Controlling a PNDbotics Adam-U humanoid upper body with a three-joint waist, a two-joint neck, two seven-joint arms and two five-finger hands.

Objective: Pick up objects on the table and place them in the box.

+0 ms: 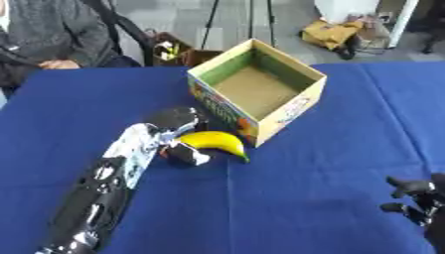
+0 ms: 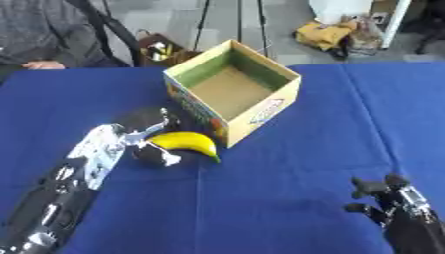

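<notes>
Left hand (image 1: 178, 144) is open beside the left end of the banana (image 1: 217, 143), which lies on the tabletop (image 1: 304, 198) just at 7 o'clock of the box (image 1: 257, 89), probably to grip it there for lifting. Its arm stretches in from 7 o'clock, while the right hand (image 2: 382, 198) idles at 5 o'clock, fingers relaxed and empty.
</notes>
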